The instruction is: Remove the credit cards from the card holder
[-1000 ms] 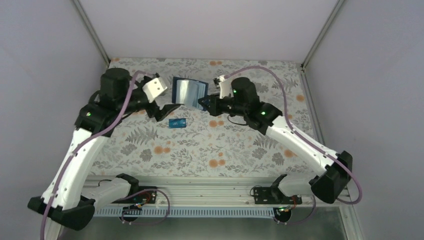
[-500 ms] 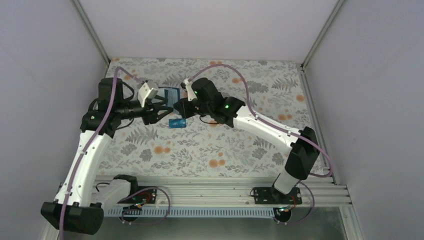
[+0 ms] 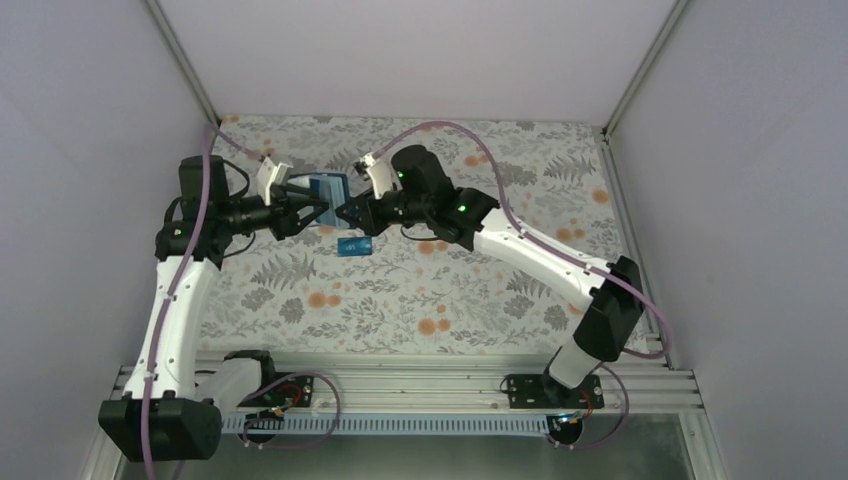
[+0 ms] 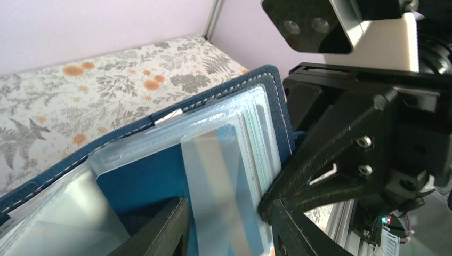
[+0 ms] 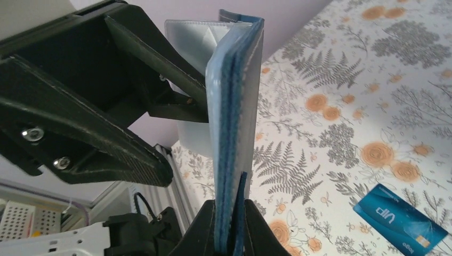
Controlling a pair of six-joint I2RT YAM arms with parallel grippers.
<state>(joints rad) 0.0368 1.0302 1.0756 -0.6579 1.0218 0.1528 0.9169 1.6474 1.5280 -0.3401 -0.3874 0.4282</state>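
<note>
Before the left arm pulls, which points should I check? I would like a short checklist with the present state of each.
1. Grip of the right end effector on the holder: ok, jaws shut on one edge.
2. The holder raised and open: ok.
3. The left end effector astride a pale strip in the pockets: ok.
4. Left jaws truly pinching the pale strip: cannot tell.
5. The strip is a card, not a plastic sleeve: cannot tell.
6. The blue card lying on the table, apart from both arms: ok.
</note>
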